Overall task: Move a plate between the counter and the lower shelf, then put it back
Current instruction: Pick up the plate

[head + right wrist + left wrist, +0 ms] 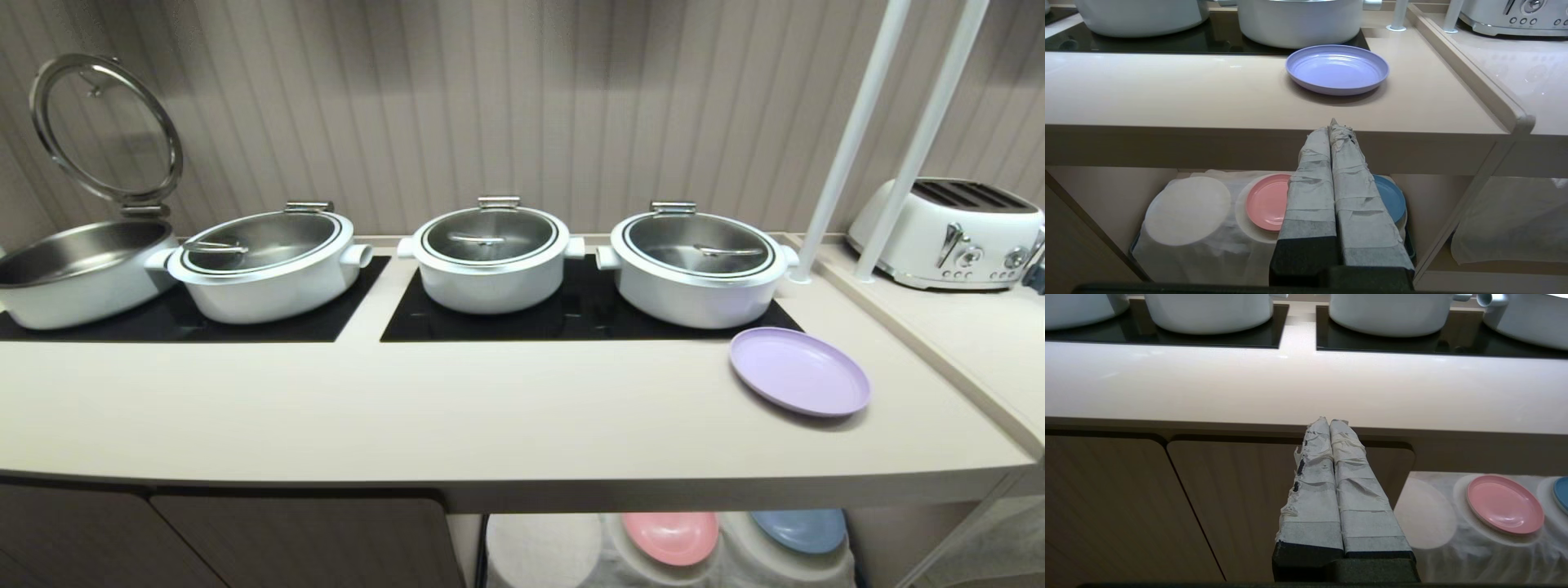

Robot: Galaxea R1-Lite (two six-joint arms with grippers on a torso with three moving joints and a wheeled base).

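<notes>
The lilac plate [799,371] lies flat on the beige counter [490,408], right of centre, just in front of the rightmost white pot [694,265]. From the right wrist the plate [1337,68] shows beyond the counter's front edge. My right gripper [1330,127] is shut and empty, held in front of that edge, short of the plate. My left gripper [1329,422] is also shut and empty, facing the cabinet doors further left. The lower shelf [1180,253], draped in white cloth, sits under the counter. Neither arm appears in the head view.
A pink plate [1267,201] and a blue plate [1392,198] rest on cloth mounds on the shelf; the left mound [1187,210] is bare. Several white pots stand on black hob panels [571,314]. A toaster [947,233] and two white poles [849,139] stand at the right.
</notes>
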